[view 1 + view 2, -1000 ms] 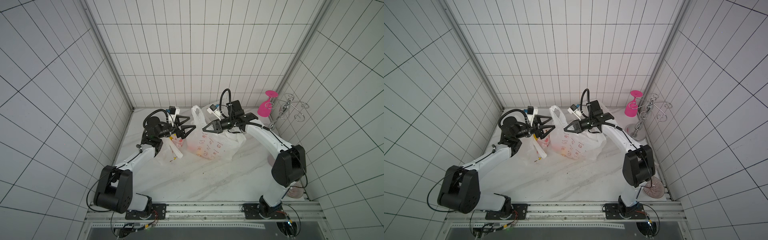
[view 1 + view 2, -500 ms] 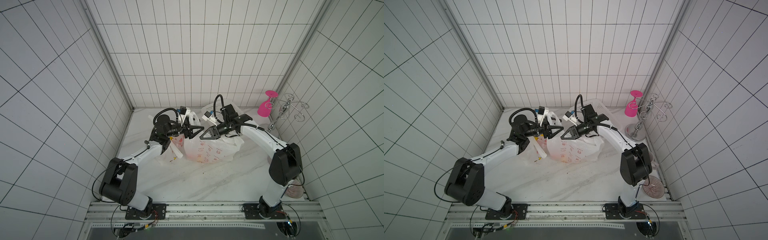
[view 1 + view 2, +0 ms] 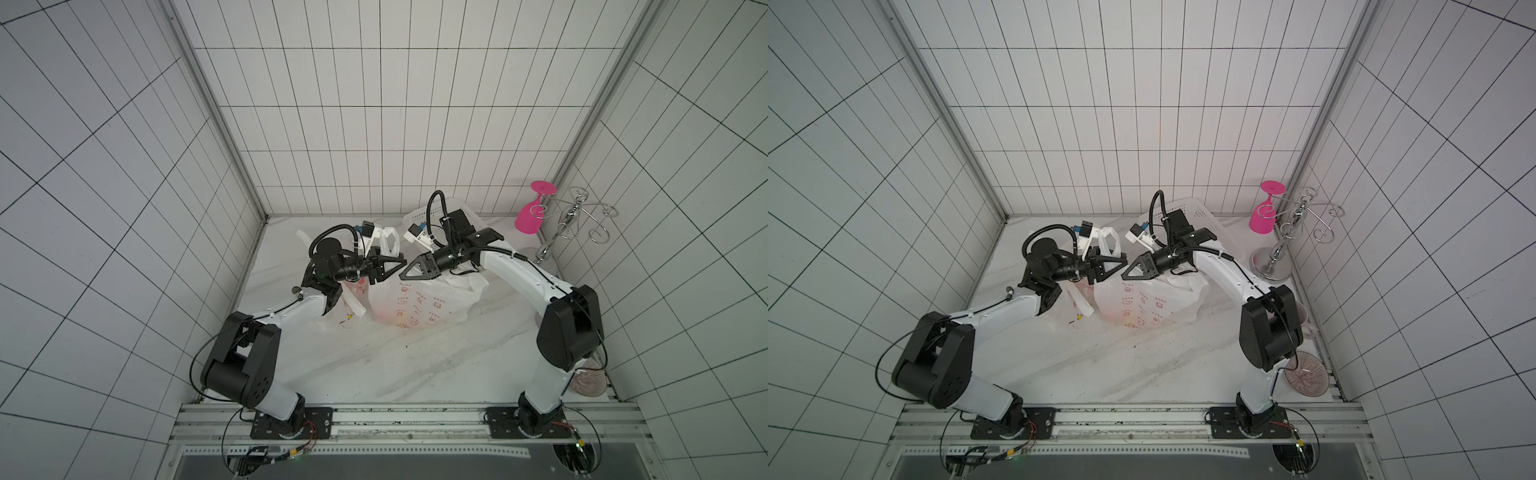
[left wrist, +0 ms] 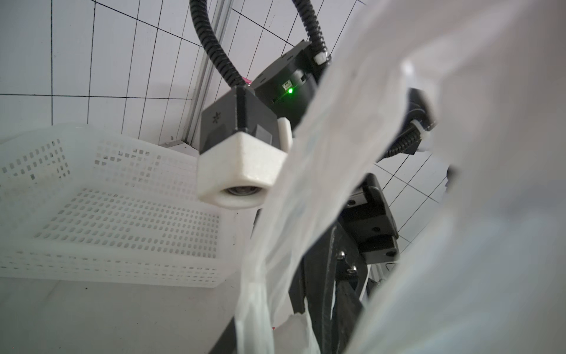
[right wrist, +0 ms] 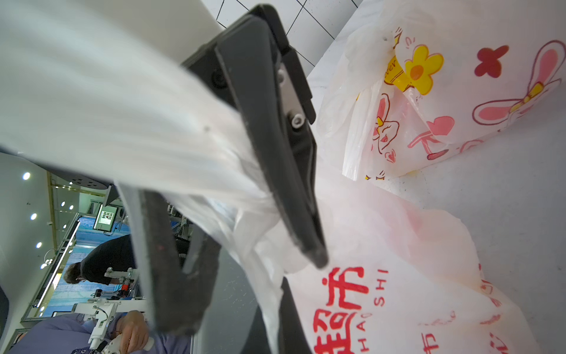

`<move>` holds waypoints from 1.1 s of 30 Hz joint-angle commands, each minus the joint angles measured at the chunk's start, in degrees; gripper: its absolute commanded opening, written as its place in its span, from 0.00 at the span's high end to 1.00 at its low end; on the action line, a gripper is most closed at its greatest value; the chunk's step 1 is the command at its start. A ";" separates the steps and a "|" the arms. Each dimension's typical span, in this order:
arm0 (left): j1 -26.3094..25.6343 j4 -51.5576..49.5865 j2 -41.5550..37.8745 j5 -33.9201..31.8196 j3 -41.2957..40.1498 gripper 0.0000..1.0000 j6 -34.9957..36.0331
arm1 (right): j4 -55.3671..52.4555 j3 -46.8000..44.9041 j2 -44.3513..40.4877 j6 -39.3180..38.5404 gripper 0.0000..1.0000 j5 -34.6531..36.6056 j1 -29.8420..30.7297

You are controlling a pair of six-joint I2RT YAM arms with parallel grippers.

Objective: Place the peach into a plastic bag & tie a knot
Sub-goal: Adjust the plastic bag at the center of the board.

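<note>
The white plastic bag (image 3: 424, 307) with red print stands in the middle of the table in both top views (image 3: 1146, 307). The peach is not plainly seen; only a faint orange tint shows low in the bag. My right gripper (image 3: 401, 276) is shut on a stretched white handle strip (image 5: 183, 153) of the bag, just above its left top. My left gripper (image 3: 403, 266) meets it tip to tip. Its two black fingers (image 5: 275, 159) stand apart with that strip running between them. A handle loop (image 3: 390, 243) rises behind the left wrist.
A second bag (image 3: 345, 311) with bunny and flower print lies left of the first, under my left arm. A white perforated basket (image 3: 419, 216) sits at the back. At the right stand a metal rack (image 3: 573, 220) with a hanging pink glass (image 3: 534, 212), a mug (image 3: 1304, 324) and a glass dish (image 3: 588, 380).
Both grippers have swung inward and now meet over the bag. The left jaws have narrowed from wide open around the handle strip. The right gripper stays shut on the handle.
</note>
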 commanded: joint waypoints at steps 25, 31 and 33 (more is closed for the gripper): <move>-1.42 -30.36 -4.21 -9.91 9.19 0.98 7.22 | -6.21 15.28 -11.85 17.54 0.29 60.54 13.46; -2.63 -30.33 -5.67 -9.11 7.98 0.96 6.55 | -4.48 21.85 -6.59 17.51 0.28 62.18 15.49; -3.21 -30.40 -5.71 -9.14 7.49 0.96 6.68 | -2.68 22.13 -6.25 18.44 0.30 62.06 15.47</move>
